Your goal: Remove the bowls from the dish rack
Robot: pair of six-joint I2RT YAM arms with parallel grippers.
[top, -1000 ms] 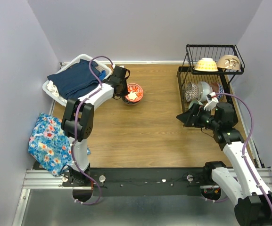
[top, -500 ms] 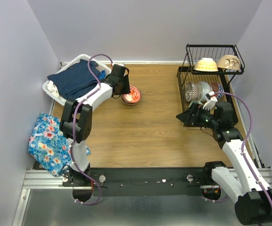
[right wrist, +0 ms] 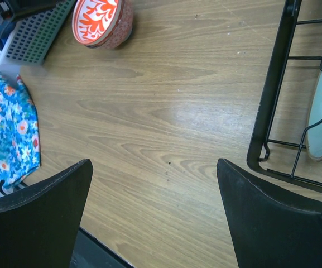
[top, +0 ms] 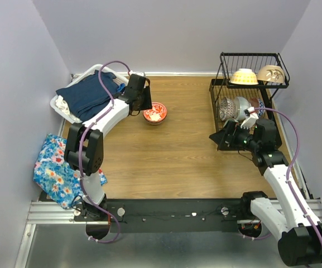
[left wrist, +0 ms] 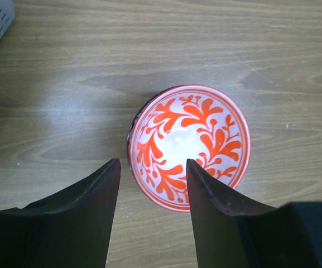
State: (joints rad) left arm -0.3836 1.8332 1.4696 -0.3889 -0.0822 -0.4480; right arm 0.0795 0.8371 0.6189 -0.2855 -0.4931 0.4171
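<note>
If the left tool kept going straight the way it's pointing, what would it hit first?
Most likely the red bowl: it sits upright, directly ahead of the open left tool, with its near rim inside the tool's gap. How far off it is stays unclear.

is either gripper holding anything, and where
Nothing is held. The left gripper is open over the red-orange floral bowl on the table; the right gripper is open and empty.

Enclosure: three plain walls [top: 166, 33], pale lavender, unmarked. A white strip [top: 177, 73] runs along the back wall's foot. The table top [top: 166, 151] is brown wood-grain laminate with a soft pale sheen in places. At the near edge: aluminium rail [top: 49, 212], grey metal surface [top: 166, 251] below.
</note>
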